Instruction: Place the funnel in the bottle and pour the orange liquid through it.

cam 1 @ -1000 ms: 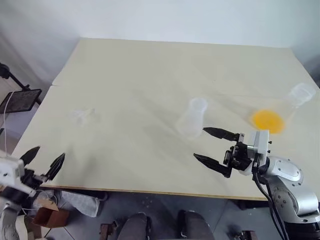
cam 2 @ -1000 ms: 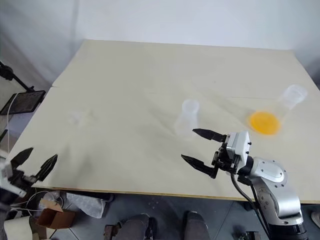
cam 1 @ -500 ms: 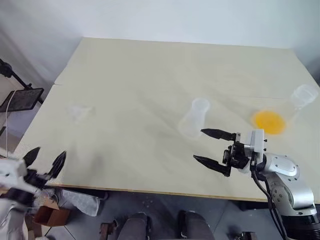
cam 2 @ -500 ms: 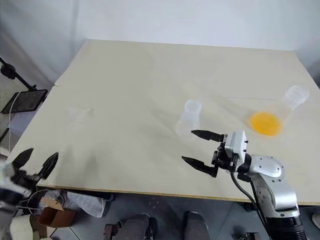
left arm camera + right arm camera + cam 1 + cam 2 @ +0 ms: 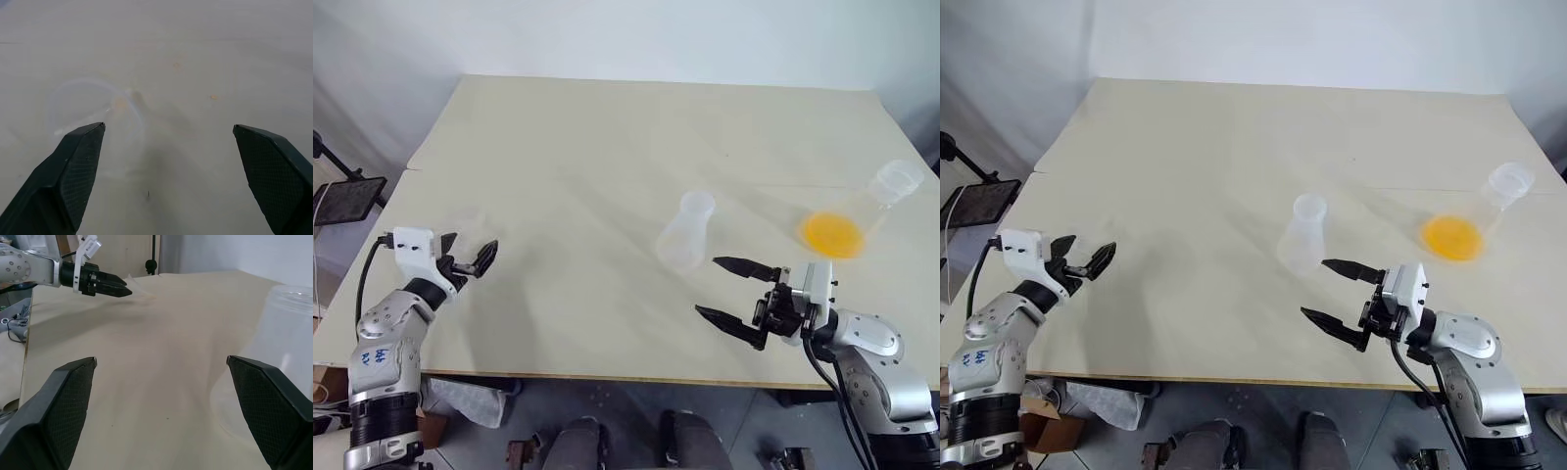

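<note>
I have the left end effector (image 5: 475, 260) low over the counter (image 5: 607, 137) with its fingers spread apart, nothing between them. The funnel (image 5: 93, 115) lies on its side just ahead of the fingertips in the left wrist view (faint, see-through, easy to lose against the pale surface), so the wide spread seems meant to straddle its rim.

The right end effector (image 5: 736, 302) hangs level and fully spread too, empty, just in front of the bottle (image 5: 686, 233). I judge it parked there to steady the bottle once the funnel arrives.

The orange liquid (image 5: 833, 234) sits in a tilted-looking clear flask (image 5: 871, 206) near the counter's right edge, just beyond the right arm's wrist. Funnel pickup is not yet done.
</note>
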You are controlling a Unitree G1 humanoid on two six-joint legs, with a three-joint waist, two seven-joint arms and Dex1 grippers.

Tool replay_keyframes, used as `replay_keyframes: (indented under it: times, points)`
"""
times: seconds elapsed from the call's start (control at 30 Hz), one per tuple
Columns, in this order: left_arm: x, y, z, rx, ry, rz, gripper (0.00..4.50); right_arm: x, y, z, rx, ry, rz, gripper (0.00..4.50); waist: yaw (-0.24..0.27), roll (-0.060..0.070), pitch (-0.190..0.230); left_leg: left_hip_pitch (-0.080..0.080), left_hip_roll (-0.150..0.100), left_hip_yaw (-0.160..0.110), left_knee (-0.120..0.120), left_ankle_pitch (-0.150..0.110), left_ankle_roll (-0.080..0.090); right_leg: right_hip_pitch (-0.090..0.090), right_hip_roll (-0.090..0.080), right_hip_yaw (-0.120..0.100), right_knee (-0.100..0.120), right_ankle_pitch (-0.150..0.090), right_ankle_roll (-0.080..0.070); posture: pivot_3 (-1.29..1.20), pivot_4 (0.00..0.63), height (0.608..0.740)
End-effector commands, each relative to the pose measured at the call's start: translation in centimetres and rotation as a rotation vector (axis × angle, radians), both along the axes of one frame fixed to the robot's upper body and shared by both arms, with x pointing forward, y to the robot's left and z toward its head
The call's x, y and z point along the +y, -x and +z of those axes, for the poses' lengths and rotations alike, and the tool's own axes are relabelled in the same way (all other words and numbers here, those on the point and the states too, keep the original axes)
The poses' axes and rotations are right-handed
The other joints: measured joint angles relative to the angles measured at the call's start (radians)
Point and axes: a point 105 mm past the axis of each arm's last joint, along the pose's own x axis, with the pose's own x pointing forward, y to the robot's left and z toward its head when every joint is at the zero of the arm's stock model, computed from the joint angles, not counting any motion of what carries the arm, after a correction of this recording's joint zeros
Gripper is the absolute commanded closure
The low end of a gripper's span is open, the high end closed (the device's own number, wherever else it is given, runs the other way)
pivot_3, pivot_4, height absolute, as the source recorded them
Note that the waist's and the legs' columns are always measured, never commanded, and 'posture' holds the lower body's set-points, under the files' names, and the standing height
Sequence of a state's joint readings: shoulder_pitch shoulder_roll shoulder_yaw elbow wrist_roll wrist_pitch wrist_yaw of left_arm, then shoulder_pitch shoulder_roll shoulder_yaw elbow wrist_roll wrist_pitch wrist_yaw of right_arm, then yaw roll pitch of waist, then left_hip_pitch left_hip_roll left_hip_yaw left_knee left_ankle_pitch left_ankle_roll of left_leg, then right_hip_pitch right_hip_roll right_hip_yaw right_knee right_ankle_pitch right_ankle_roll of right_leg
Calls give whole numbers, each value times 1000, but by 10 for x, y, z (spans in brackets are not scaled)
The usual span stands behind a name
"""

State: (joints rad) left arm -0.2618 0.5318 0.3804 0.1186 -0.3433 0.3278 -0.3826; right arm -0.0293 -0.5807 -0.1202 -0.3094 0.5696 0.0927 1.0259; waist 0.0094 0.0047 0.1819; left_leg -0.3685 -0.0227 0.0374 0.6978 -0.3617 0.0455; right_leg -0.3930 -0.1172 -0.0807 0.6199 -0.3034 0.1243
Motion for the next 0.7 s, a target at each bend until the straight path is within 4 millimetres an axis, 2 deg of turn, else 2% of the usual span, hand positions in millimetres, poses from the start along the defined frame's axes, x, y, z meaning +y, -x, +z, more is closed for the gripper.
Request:
replay_keyframes:
  times: [0.03, 0.17, 0.2, 0.3, 0.63, 0.7]
  points:
    - [2, -12, 12, -38, -21, 29, 37, 1, 5, 10, -50, -6, -9, 0, 3, 0, 0, 0, 0, 0, 0, 0, 0, 0, 0, 0, 0, 0, 0, 0, 150, 740]
    - [-5, -16, 9, -25, -15, 5, 37, -1, 7, 10, -51, -7, -26, 0, 7, 0, 0, 0, 0, 0, 1, 0, 0, 0, 0, 0, 0, 0, 0, 0, 150, 740]
    - [-5, -16, 8, -19, -16, 4, 433, -1, 7, 10, -53, -7, -32, 0, 7, 0, 0, 0, 0, 0, 1, 0, 0, 0, 0, 0, 0, 0, 1, 0, 150, 740]
    - [-4, -13, 6, -4, -14, 0, 1248, -3, 8, 11, -56, -6, -43, 0, 10, 0, 0, 0, 0, 0, 1, 0, 0, 0, 0, 1, 0, 0, 1, 0, 150, 740]
    - [-2, -7, 14, -24, -36, -35, 4434, -4, 10, 11, -58, -2, -55, 0, 13, 0, 0, 0, 1, 0, 1, 0, 0, 0, -1, 2, 0, 0, 1, 0, 150, 740]
    - [-2, -8, 16, -34, -46, -54, 4488, -5, 10, 11, -58, 1, -61, 0, 14, 0, 0, 0, 1, 0, 1, 0, 0, 1, -1, 2, 0, 0, 1, 0, 150, 740]
